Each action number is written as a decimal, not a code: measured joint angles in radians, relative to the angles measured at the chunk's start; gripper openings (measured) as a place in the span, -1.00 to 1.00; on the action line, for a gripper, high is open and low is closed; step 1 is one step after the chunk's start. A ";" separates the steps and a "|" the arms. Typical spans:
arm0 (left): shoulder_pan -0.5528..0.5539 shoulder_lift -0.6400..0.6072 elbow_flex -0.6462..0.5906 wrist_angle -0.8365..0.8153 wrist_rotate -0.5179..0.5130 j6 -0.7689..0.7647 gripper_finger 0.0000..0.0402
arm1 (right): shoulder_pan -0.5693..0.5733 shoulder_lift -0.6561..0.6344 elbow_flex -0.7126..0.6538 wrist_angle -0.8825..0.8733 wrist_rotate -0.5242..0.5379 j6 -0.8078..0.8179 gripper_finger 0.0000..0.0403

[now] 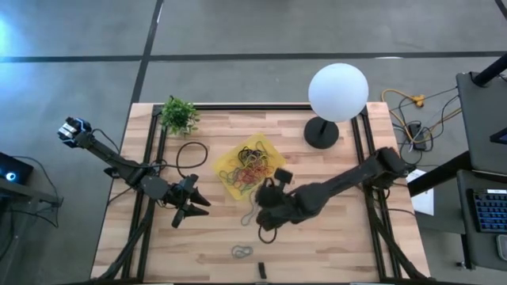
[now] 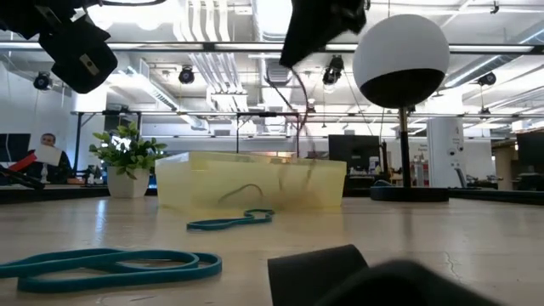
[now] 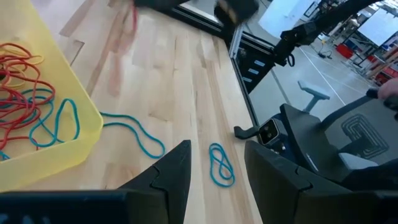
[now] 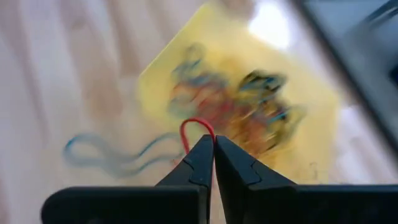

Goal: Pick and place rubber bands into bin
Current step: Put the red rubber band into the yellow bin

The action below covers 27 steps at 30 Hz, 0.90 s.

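Right wrist view gives the clearest look: the right gripper point(image 4: 213, 163) has its fingers pinched fully together on a thin red rubber band point(image 4: 198, 129), whose loop sticks up just past the tips. Beyond it sits the yellow bin point(image 4: 155, 84), blurry but clearly loaded with a tangle of red, blue and dark bands, and a teal band point(image 4: 112, 158) lies on the wood right beside the bin's edge.

From the high view, that right gripper point(image 1: 268, 207) hangs just off the bin's point(image 1: 223, 158) near corner, with its arm stretching back to the right side of the table. The left gripper point(image 1: 190, 207) sits off to the left of the bin, fingers spread apart, holding nothing. Through its own camera the left fingers point(image 3: 171, 174) frame a twisted teal band point(image 3: 221, 165) on the bare tabletop, with the other teal band point(image 3: 134, 130) trailing out from the bin's corner.

Other loose stuff: a greyish-teal band point(image 1: 242, 252) rests near the front edge, probably the same twisted one, hard to be sure. The white globe lamp point(image 1: 337, 92) stands at the back right.
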 joint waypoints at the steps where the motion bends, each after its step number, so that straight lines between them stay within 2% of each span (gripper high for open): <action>1: 0.000 0.000 0.000 -0.001 0.000 0.000 -0.33 | -0.006 -0.019 0.000 0.000 0.029 -0.010 -0.96; 6: 0.000 0.000 0.000 0.000 -0.015 0.000 -0.33 | -0.060 -0.087 0.000 -0.001 0.125 -0.086 -0.96; 12: 0.000 0.000 0.000 0.026 -0.030 0.000 -0.33 | -0.159 -0.112 0.001 0.054 0.131 -0.229 -0.96; 19: 0.000 0.000 -0.001 0.053 -0.049 0.000 -0.33 | -0.280 -0.112 -0.031 0.157 0.035 -0.323 -0.96; 27: 0.000 0.000 -0.001 0.069 -0.052 0.000 -0.33 | -0.385 -0.111 -0.102 0.223 -0.120 -0.282 -0.96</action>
